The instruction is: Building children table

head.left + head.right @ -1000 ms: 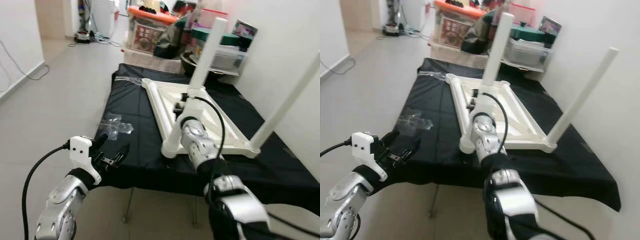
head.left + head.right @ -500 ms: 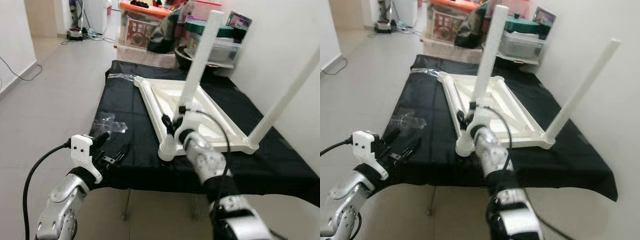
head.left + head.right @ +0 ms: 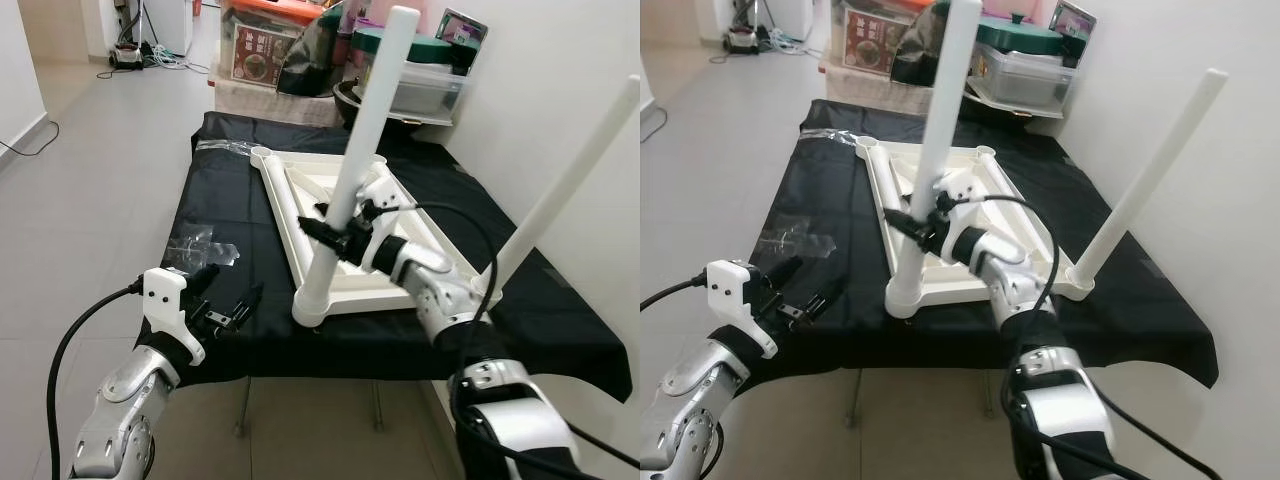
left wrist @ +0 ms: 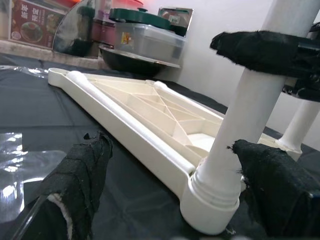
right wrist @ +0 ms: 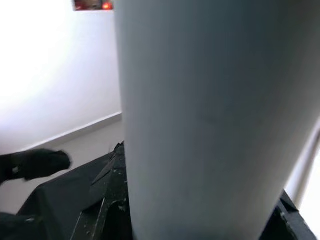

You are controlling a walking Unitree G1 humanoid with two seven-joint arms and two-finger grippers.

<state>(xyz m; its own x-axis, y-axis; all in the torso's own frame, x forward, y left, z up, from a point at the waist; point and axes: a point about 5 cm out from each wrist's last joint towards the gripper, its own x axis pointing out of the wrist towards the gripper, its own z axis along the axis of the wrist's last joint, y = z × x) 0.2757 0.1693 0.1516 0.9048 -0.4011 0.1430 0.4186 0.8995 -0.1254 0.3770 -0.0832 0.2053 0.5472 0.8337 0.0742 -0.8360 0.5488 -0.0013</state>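
You're mid leg-fitting: the children's table frame (image 3: 340, 215) lies upside down on the black-covered counter (image 3: 240, 250), w/ two white legs standing up from it. The near leg (image 3: 355, 165) sits in the front-left corner socket (image 3: 312, 305) and leans a bit; the far-right leg (image 3: 570, 185) rises from the right front corner. The two far corners look open, no legs in them yet, so roughly half done by my read.

Right gripper (image 3: 340, 235) is on the near leg partway up, jaws closed around the tube; the right wrist view has the white tube right up against the lens. Right arm reaches forward over the frame, elbow bent, cable looping above the forearm.

Left gripper (image 3: 225, 300) hovers low at the counter's near edge, just beside a crumpled clear plastic bag (image 3: 200, 250), jaws spread and holding nothing. From its wrist cam it's aimed at the socket, one finger (image 4: 75, 185) on each side of frame.

Next, probably: seat or twist that leg till it's square in the socket. Keep the frame from sliding on the cloth; left arm could brace the rail nr the socket.
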